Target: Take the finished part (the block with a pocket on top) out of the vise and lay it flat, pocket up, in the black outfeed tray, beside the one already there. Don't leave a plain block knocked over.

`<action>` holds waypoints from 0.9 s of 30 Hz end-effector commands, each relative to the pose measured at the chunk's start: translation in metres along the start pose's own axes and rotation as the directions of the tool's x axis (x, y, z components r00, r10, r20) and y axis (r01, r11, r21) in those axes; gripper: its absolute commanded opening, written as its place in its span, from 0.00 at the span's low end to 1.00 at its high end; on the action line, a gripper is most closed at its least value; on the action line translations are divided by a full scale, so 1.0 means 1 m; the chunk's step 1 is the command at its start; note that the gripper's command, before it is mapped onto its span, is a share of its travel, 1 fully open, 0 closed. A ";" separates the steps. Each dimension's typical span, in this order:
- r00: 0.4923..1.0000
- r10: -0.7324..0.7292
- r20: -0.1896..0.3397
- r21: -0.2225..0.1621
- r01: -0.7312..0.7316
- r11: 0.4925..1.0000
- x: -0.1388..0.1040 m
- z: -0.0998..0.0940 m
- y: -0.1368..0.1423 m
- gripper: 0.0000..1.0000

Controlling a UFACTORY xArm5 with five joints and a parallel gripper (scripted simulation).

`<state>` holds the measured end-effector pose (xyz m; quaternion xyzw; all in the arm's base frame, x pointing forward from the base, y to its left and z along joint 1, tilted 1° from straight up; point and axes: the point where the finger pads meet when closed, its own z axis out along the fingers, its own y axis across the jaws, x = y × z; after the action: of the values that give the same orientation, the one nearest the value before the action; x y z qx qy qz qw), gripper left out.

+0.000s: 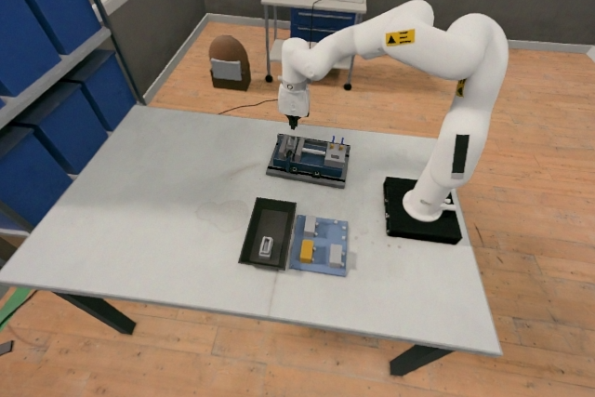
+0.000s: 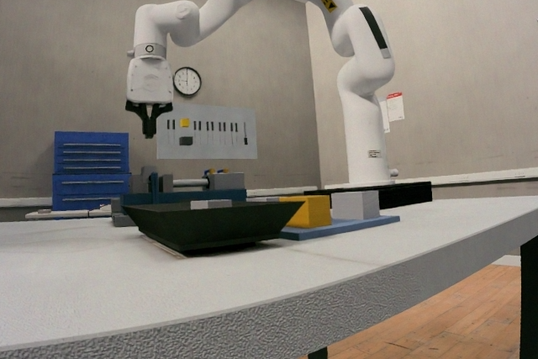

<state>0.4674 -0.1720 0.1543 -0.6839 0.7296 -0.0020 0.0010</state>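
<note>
The part [image 1: 289, 147] sits clamped at the left end of the vise [image 1: 307, 169], a grey block between grey jaws; its pocket is too small to make out. The vise lies near the table's [image 1: 144, 200] far edge, its long side running left to right, with a screw and a grey end block [image 1: 335, 156] at its right end. Straight above the part hangs the gripper [image 2: 149, 132], pointing down, its fingers [image 2: 145, 127] pinched together on nothing; from the exterior view there is open air between the fingertips and the vise top. Nearer than the vise, the black tray [image 1: 252, 239] stands with its long side running near to far. One finished piece [image 1: 265, 245] lies flat in its near half, and the far half of the tray floor is bare. Touching the tray's right rim is a blue plate [image 1: 336, 233] bearing two grey blocks [image 1: 310, 224] [image 1: 336, 255] and a yellow one [image 1: 306, 250], all upright. A strip of table separates vise from tray and plate. The arm's black base [image 1: 396, 229] sits at the right, well apart from the plate, and the arm arches over from there. To the left of the vise and tray the table runs wide to its edge.
</note>
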 end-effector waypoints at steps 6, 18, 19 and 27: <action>1.000 0.000 -0.001 0.005 0.000 1.000 0.000 -0.002 -0.001 0.00; 1.000 0.000 -0.001 0.005 0.000 1.000 0.000 -0.002 -0.001 0.00; 1.000 0.000 -0.001 0.005 0.000 1.000 0.000 -0.002 -0.001 0.00; 1.000 0.000 -0.001 0.005 0.000 1.000 0.000 -0.002 -0.001 0.69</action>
<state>0.4674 -0.1720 0.1543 -0.6839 0.7296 -0.0020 0.0010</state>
